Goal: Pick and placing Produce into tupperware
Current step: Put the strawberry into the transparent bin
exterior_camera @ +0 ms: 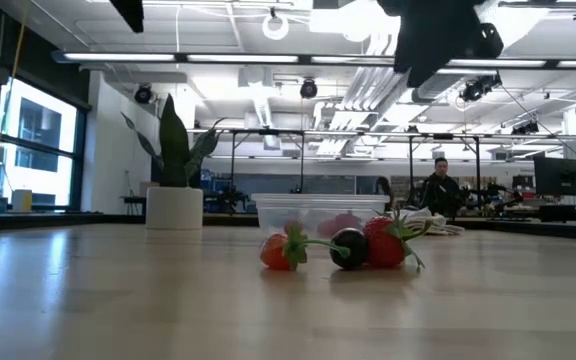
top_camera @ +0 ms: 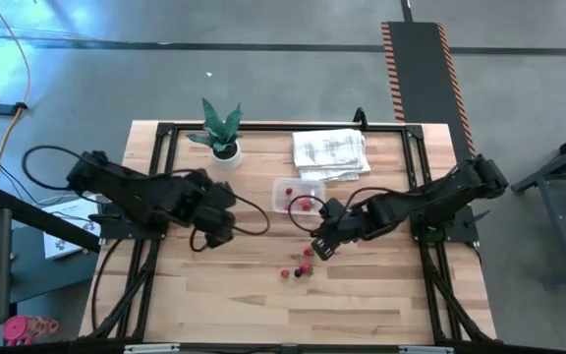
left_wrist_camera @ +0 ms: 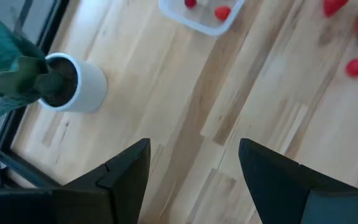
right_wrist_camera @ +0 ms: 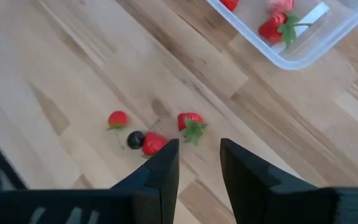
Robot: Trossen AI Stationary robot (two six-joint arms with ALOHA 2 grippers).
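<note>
Four loose produce pieces (right_wrist_camera: 190, 122) lie on the wooden tabletop (top_camera: 362, 305), just below centre of the high frame: three red, one dark. Further red and pink pieces sit inside the clear tupperware (top_camera: 285, 195), which stands above centre, just beside the folded white cloth (top_camera: 329, 152). The right end effector (top_camera: 318, 246) hangs over the tabletop between the tupperware and the loose pieces, fingers slightly parted, holding nothing. The left end effector (top_camera: 219, 231) hangs left of centre, fingers spread wide, empty. A potted plant (top_camera: 222, 133) stands at upper left of the tabletop. In the low view, a person (exterior_camera: 440, 190) appears in the room behind.
</note>
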